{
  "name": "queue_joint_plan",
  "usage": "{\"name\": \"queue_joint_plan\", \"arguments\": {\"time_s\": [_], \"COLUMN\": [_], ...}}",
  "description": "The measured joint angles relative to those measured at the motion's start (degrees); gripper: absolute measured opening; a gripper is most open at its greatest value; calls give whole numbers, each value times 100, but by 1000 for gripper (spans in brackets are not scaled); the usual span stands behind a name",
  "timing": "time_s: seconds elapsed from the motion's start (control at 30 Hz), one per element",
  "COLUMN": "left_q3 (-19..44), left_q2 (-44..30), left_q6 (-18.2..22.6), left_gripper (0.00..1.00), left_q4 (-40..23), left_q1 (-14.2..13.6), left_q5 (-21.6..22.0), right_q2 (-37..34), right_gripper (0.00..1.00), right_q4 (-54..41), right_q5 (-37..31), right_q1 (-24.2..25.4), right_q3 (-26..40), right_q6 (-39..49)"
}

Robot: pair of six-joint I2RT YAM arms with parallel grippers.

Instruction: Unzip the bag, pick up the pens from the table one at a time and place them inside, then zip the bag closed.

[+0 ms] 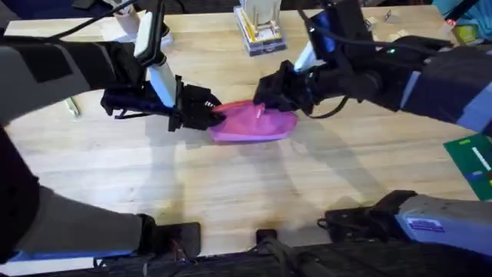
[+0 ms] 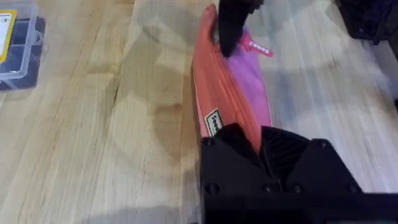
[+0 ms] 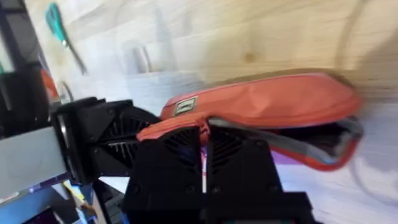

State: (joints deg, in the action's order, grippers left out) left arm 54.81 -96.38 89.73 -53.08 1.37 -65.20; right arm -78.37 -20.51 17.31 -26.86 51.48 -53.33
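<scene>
**Currently: both hands on the bag, zipper step in hand**

Left hand (image 1: 201,108) is clamped on the left end of the pink bag (image 1: 254,121). In the left wrist view its two fingers are pressed together over the pouch's end seam, beside a small label (image 2: 213,122). The arm lies nearly level, reaching in from the left with the wrist pointing along the pouch's length. This looks like the anchor grip; it should hold firm so the pouch stays steady above the tabletop (image 1: 231,192).

The bag is held up between the two hands, above mid-tabletop. The right wrist view shows its mouth gaping at the end farthest from that hand, dark inside. No pen can be made out inside it.

Right hand (image 1: 270,96) comes in from the right, wrist tipped down over the bag's upper edge. Its fingers are closed on the fabric edge at the zipper line; whether the pull tab (image 2: 258,47) itself is caught, I cannot tell.

Judgement: pull parallel to the zipper, directly away from the left hand, keeping the fabric taut. Pulling upward risks buckling the pouch and jamming the slider.
</scene>
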Motion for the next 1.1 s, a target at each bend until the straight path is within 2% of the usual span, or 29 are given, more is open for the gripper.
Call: {"name": "queue_joint_plan", "arguments": {"time_s": [0.33,0.53,0.67,1.1], "left_q3": [0,0,0,0], "left_q2": [0,-2,-2,-7], "left_q6": [0,0,0,2], "left_gripper": [43,43,43,43], "left_q4": [2,13,7,22], "left_q1": [-39,-50,-68,-134], "left_q5": [-83,-90,-107,-135], "right_q2": [0,0,0,-17], "right_gripper": [32,32,32,33], "right_q4": [-432,-635,-901,-1574], "right_q5": [265,213,-52,-338], "right_q1": [934,1390,1728,1962], "right_q3": [0,0,0,7], "right_q6": [506,955,1196,1477]}}
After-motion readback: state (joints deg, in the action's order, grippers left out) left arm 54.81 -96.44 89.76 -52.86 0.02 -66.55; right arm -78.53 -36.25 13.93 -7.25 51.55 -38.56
